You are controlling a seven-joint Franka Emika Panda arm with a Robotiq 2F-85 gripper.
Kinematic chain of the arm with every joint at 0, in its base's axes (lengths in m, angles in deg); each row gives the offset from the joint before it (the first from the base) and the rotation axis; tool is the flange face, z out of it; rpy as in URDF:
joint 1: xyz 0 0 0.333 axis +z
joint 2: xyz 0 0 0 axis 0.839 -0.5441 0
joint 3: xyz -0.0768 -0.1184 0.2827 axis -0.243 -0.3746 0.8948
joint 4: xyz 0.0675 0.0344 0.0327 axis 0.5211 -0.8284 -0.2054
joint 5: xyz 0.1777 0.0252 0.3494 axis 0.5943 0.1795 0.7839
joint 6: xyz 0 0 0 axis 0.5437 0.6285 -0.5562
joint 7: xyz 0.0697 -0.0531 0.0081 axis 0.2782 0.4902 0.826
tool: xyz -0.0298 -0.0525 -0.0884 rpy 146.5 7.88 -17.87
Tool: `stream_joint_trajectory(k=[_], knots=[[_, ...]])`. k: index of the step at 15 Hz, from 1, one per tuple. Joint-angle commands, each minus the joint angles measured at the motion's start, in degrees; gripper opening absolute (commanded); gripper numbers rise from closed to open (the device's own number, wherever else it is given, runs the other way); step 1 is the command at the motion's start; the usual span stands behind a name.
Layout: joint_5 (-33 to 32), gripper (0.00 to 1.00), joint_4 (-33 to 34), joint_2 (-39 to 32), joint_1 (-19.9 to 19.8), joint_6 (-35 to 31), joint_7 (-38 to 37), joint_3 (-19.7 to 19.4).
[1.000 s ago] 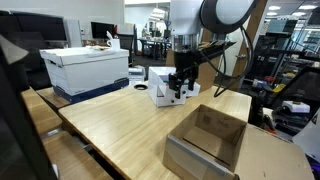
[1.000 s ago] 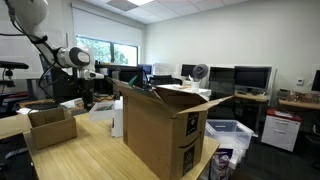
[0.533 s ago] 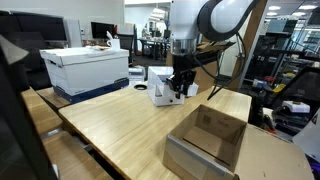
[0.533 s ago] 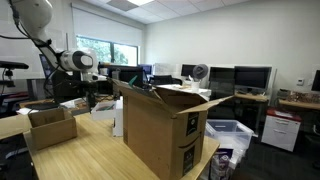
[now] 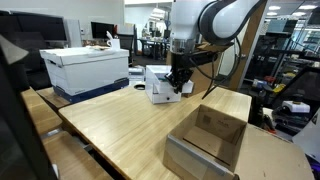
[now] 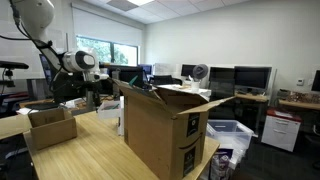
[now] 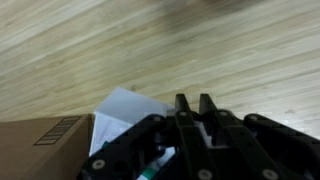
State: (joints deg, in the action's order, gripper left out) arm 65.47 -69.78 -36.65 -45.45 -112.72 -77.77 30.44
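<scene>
Hand (image 5: 178,87) beside blocky white box (image 5: 157,92)

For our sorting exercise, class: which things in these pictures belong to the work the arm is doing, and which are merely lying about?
In hand:
gripper
white box, right beside the gripper on the table

Lying about:
open cardboard box
lidded white storage box
tall cardboard carton
</scene>
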Motion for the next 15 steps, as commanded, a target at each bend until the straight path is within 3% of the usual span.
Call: stream_joint_trajectory(k=[1, 2, 3, 5, 14, 15], knots=[[-4.51, 0.05, -1.17, 0.59, 0.22, -2.14, -4.87, -1.33], [-5.11, 0.11, -1.17, 0.55, 0.18, -2.25, -5.6, -1.44], [-5.61, 0.42, -1.24, 0.53, 0.06, -2.6, -5.88, -1.56], [-6.5, 0.46, -1.17, 0.34, -0.15, -2.88, -6.64, -1.85], [-10.01, 0.98, 0.03, -1.22, -0.37, -4.75, -7.15, -3.6], [-10.87, 0.98, 0.09, -1.37, -0.27, -5.37, -7.55, -3.83]])
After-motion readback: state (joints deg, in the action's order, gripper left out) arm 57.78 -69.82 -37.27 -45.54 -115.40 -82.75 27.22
